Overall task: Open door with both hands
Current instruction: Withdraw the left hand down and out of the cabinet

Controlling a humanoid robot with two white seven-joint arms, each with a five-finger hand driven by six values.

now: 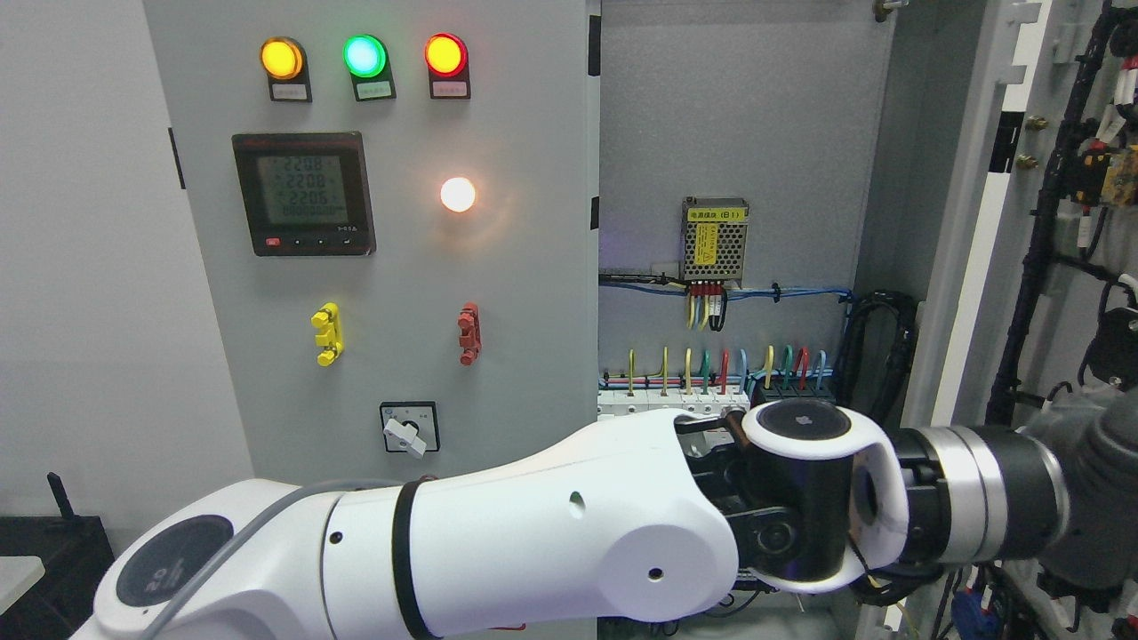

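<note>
Where door (969, 267) gapes, meter (303, 194) digits "2208"

Bright, even light fills the scene, with soft shadows only. The white lamp (458, 194) blooms and casts a warm halo on the grey panel (516, 293). The meter (303, 193) digits read faintly. The arm (533, 542), close to the lens, looks slightly soft, with mild sheen.

Open cabinet bay (742, 133), wiring (711, 364) crowding its lower half

Left arm (533, 524) crossing before open cabinet (738, 133), control panel (373, 222) left, door (969, 222) right
</note>
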